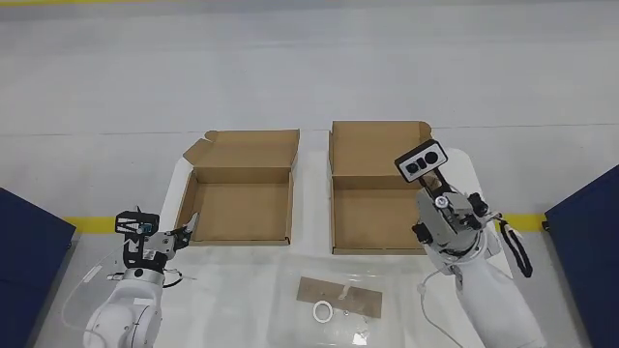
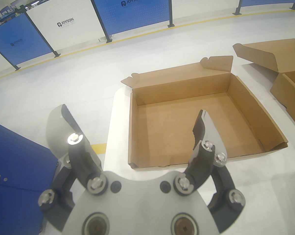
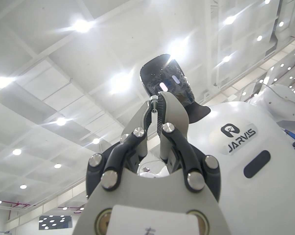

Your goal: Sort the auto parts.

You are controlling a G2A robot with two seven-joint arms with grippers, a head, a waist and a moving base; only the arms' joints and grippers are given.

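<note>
Here we are at the table (image 1: 242, 280), and the right gripper (image 3: 157, 99) is the one to watch. Its two fingers are pinched onto a small metal screw (image 3: 154, 101), clamped right at the tips. The gripper is turned upward, away from the table, above the right edge of the right cardboard box (image 1: 372, 222). We reckon that pose is there to show the part off for a look before a box is picked. On the other side, the left gripper (image 2: 132, 112) hangs with its fingers spread wide and nothing between them. It sits just beside the near corner of the left cardboard box (image 2: 198, 123), well placed to reach in or go for the next part. Near the front of the table lie a cardboard sheet (image 1: 338, 295), a white ring (image 1: 322, 312) and a clear bag (image 1: 353, 333) with small bits we can't quite make out. By our judgement the sorting has barely started, and more parts are waiting.
</note>
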